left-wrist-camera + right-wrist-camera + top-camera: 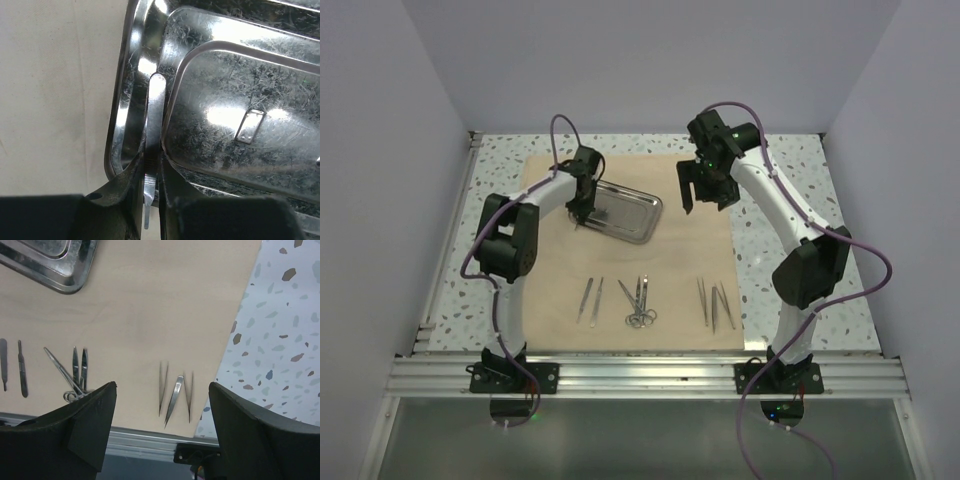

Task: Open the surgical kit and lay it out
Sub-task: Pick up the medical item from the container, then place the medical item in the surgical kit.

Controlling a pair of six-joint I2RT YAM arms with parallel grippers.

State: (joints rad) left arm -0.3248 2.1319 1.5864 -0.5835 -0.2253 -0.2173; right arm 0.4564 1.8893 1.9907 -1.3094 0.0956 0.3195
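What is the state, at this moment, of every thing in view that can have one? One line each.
wrap sheet: unfolded, lying flat.
steel tray: on the sheet, right way up.
flat steel tool: in the tray, gripped.
left gripper: shut on the flat steel tool.
right gripper: open, empty, above the sheet.
scissors: laid out on the sheet, free.
tweezers: laid out on the sheet, free.

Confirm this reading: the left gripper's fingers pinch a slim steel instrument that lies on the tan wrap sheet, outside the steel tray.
Not quite. The slim steel instrument lies inside the steel tray, in the channel along its rim, not out on the tan wrap sheet. The left wrist view shows it. The left gripper does pinch it between its fingers.
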